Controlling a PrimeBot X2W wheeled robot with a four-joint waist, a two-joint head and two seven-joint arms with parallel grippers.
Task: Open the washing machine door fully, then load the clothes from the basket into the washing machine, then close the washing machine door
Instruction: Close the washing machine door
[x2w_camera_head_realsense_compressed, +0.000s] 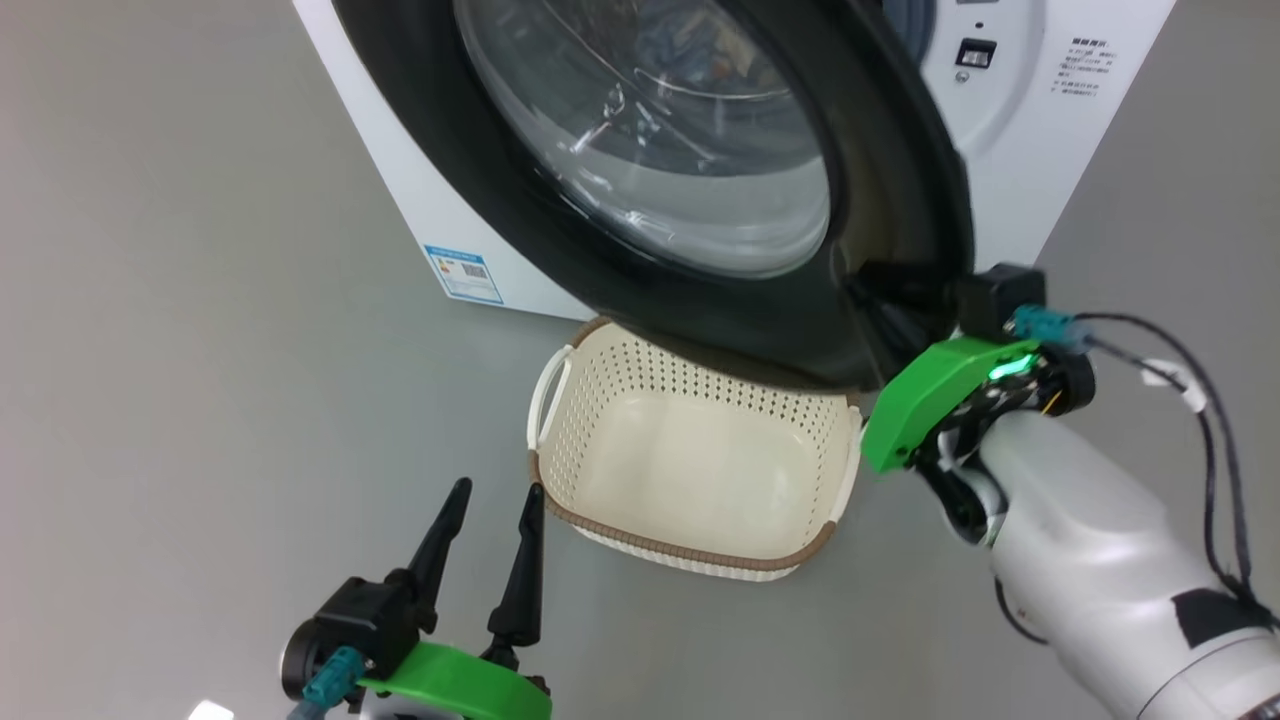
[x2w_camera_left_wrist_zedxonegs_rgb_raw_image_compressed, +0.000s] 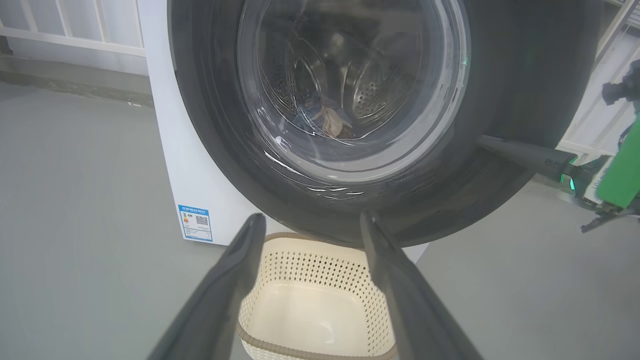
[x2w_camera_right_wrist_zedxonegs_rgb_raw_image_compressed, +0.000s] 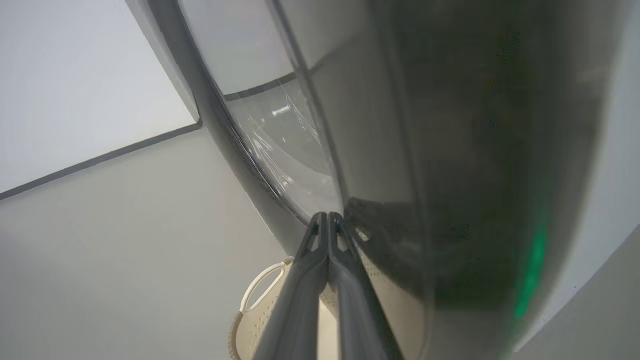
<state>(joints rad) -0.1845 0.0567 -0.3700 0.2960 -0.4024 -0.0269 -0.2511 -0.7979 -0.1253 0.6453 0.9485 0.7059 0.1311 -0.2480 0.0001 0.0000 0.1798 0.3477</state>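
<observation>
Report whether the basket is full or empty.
Empty. The basket shows a bare cream floor, nothing in it; the clothes lie inside the washing machine.

**Closed claw tip against the door rim**

The washing machine door (x2w_camera_right_wrist_zedxonegs_rgb_raw_image_compressed: 450, 150) looms close, its glossy black rim curving down around the clear glass window (x2w_camera_right_wrist_zedxonegs_rgb_raw_image_compressed: 280, 150). The right claw (x2w_camera_right_wrist_zedxonegs_rgb_raw_image_compressed: 327, 219) has its two dark fingers (x2w_camera_right_wrist_zedxonegs_rgb_raw_image_compressed: 300, 300) pressed together with nothing between them, the tips at the door's rim just below the glass. A green glow reflects in the rim. Beneath the door's lower edge peeks the basket (x2w_camera_right_wrist_zedxonegs_rgb_raw_image_compressed: 252, 307), one handle showing. Grey floor (x2w_camera_right_wrist_zedxonegs_rgb_raw_image_compressed: 125, 250) spreads beside the door.
</observation>
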